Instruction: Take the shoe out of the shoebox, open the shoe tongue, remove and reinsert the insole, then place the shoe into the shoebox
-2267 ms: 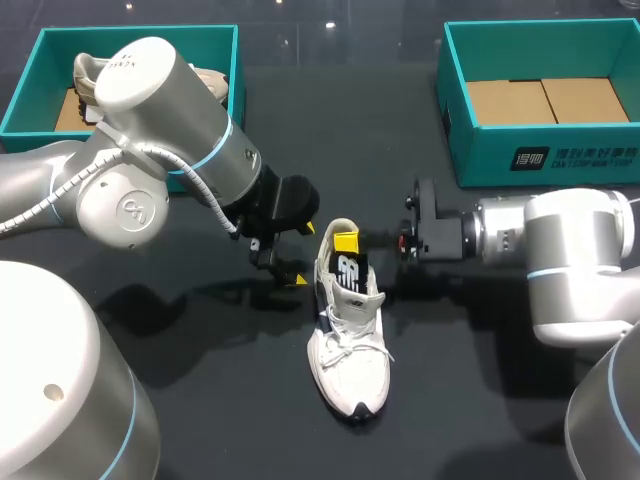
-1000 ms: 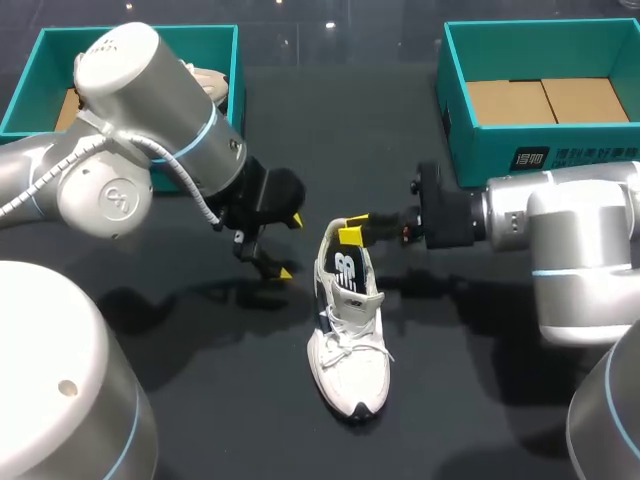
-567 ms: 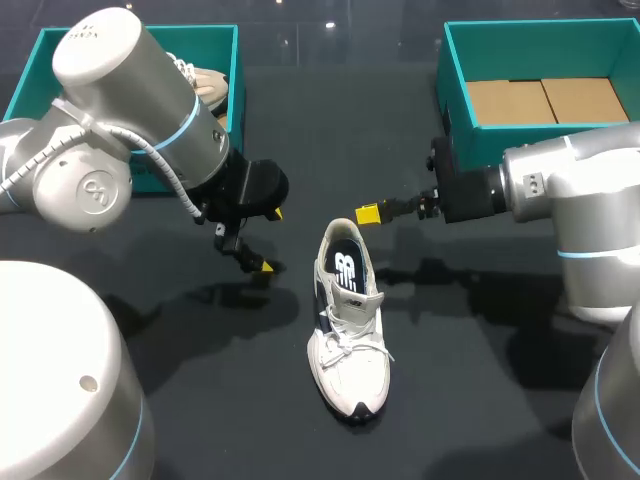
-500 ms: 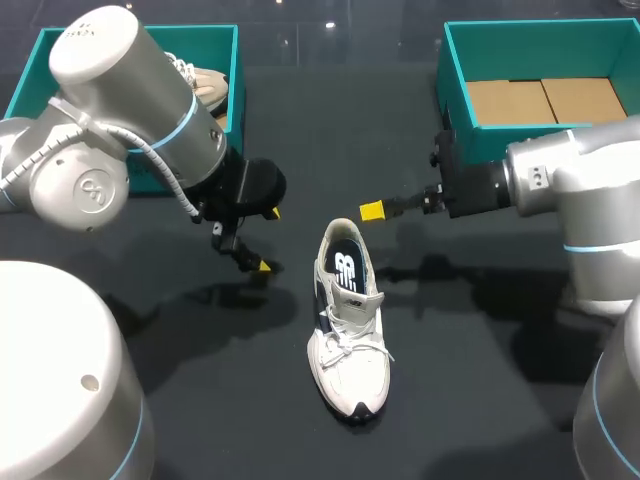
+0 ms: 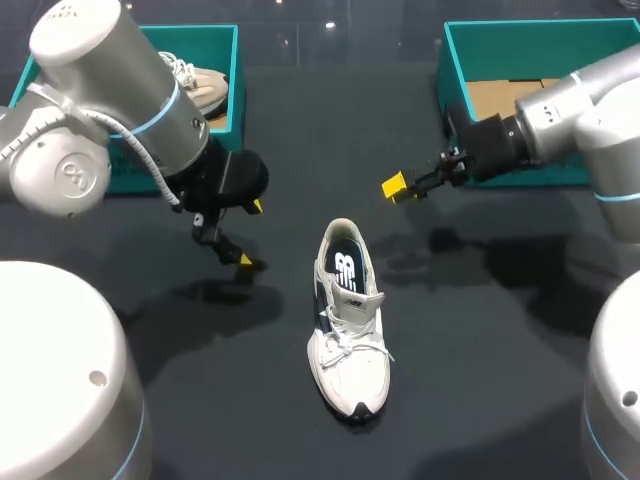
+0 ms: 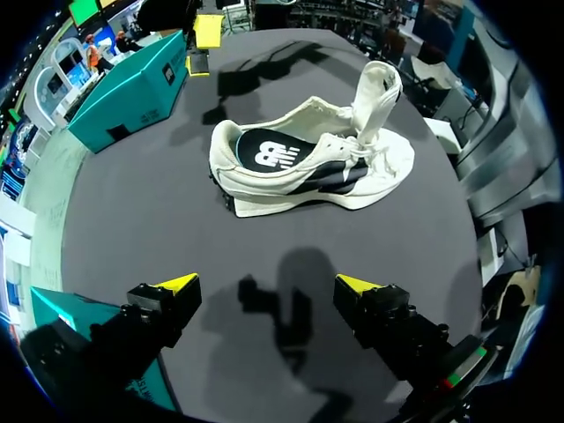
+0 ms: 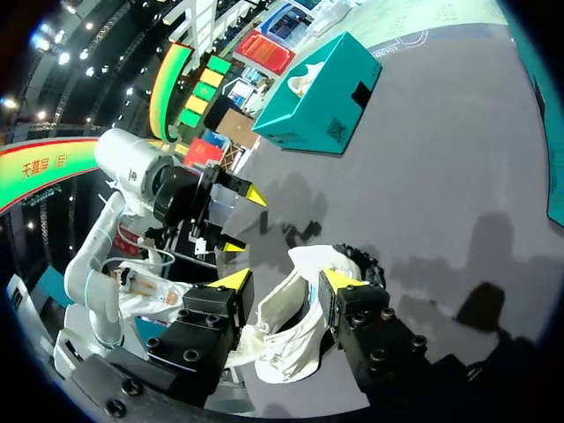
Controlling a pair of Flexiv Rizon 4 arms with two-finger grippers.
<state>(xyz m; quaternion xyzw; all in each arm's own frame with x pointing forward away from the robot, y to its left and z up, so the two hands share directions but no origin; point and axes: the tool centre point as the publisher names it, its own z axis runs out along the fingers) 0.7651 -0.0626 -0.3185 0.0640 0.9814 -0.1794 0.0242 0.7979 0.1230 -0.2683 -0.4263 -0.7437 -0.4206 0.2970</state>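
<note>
Lying out of the shoebox (image 5: 540, 45), upright mid-desk (image 5: 470, 330): shoe (image 5: 348, 330), tongue (image 6: 374, 88) lifted, insole (image 5: 345, 268) sitting inside. Probably only boxing it left. Hanging spread and empty, well apart from it: left claw (image 5: 250, 234), right claw (image 5: 395, 188).

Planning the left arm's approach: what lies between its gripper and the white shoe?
Nothing: bare table separates left gripper from shoe, per left wrist view.
</note>
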